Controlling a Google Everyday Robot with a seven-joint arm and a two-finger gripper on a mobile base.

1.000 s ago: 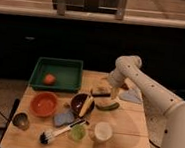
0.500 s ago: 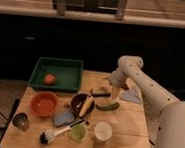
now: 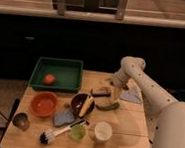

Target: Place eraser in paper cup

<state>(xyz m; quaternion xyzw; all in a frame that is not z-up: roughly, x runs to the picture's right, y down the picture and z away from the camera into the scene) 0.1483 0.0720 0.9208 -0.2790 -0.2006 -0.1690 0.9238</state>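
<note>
Jaws low beside eraser (image 3: 102,93) — edged right since earlier

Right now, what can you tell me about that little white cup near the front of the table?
The cup is small, round and cream-white, paper by the look of it. It stands upright, mouth open, with nothing visible inside. It sits near the front of the wooden table, beside a green cup. Nothing holds it: the end effector is farther back, by the eraser.
</note>
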